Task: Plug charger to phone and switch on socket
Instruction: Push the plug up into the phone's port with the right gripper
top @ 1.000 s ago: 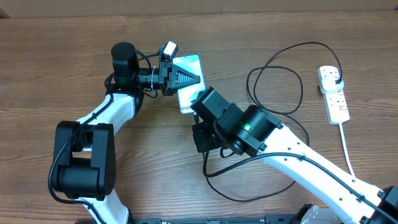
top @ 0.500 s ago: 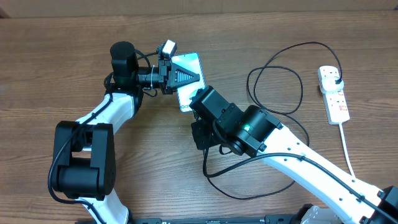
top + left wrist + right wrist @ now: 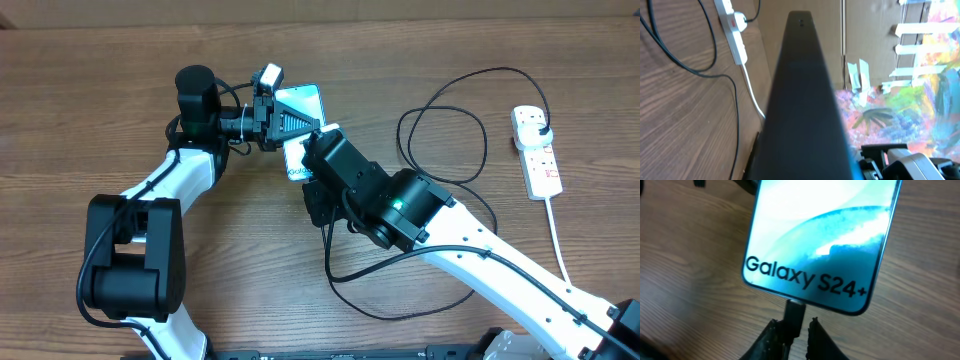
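With the left pincer (image 3: 315,124) shut over the phone (image 3: 300,100) and the right pincer (image 3: 793,323) narrowly around the charger tip (image 3: 795,311), grip unclear, a half-seated tip may pull out on release

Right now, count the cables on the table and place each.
2. The black charger cable loops from the power strip to the phone, partly under the right arm; the white cord trails off bottom right.
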Robot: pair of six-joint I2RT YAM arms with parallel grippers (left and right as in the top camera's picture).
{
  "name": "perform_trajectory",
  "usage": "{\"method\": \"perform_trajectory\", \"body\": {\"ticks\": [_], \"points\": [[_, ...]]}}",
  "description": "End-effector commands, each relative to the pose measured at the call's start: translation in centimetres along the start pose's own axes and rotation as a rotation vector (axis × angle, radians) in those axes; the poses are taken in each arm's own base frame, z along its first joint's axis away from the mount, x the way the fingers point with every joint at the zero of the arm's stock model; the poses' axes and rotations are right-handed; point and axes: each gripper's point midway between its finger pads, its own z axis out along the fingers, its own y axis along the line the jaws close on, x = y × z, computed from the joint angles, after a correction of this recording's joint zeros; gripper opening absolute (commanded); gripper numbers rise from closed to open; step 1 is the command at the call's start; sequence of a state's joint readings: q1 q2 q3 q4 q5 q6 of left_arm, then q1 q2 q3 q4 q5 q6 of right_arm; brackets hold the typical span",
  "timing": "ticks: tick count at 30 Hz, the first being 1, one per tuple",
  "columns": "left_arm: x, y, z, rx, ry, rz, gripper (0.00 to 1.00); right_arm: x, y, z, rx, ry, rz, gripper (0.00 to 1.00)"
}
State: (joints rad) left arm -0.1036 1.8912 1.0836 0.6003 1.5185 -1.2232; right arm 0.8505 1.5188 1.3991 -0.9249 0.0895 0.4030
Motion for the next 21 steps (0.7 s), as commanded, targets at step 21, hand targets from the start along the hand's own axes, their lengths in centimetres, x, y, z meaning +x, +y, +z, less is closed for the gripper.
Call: {"method": "perform_trajectory", "body": {"ticks": [21], "points": [[-0.1,-0.5,0.5,0.002,0.009,-0.013,0.04,0.4,0.3,-0.1,-0.003,0.027,0.073,0.12]]}}
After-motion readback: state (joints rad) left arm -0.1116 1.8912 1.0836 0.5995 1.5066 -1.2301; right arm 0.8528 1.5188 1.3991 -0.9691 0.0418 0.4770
